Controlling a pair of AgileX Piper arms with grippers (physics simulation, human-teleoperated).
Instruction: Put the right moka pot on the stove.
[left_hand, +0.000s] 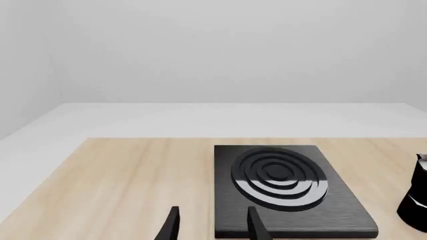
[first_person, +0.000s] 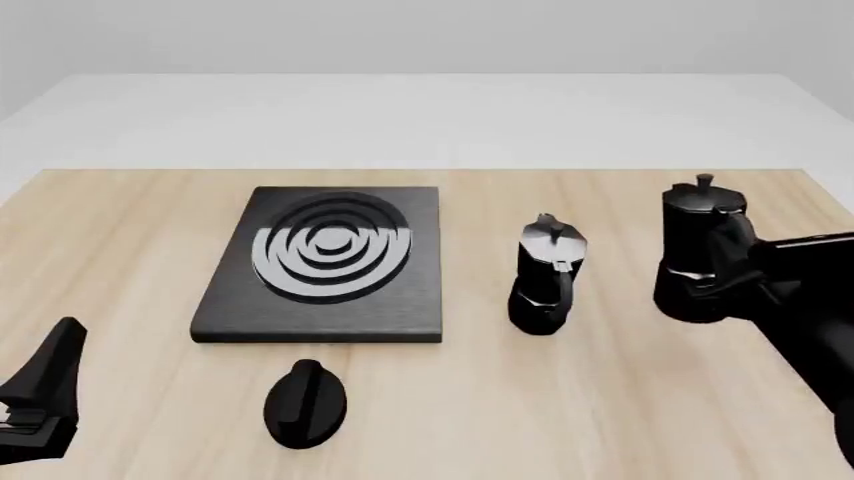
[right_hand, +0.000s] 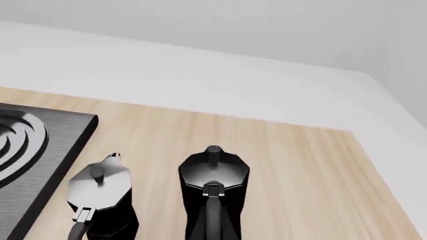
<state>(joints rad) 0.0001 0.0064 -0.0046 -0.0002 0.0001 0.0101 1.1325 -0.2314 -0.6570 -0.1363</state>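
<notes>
The right moka pot (first_person: 697, 250), black and faceted with a black lid, stands at the table's right side; in the right wrist view the right moka pot (right_hand: 213, 172) fills the centre, its handle running toward the camera. My right gripper (first_person: 751, 270) is shut on that curved handle, and its fingers merge with the handle. The stove (first_person: 400, 300), a flat black slab with silver rings, lies left of centre and also shows as the stove (left_hand: 333, 210) in the left wrist view. My left gripper (left_hand: 213, 227) is open and holds nothing, low at the near left (first_person: 54, 375).
A second moka pot (first_person: 545, 275) stands between the stove and the held pot, close beside it (right_hand: 100, 192). A black oval dial knob (first_person: 306, 402) lies in front of the stove. The table's right edge is close to my right arm.
</notes>
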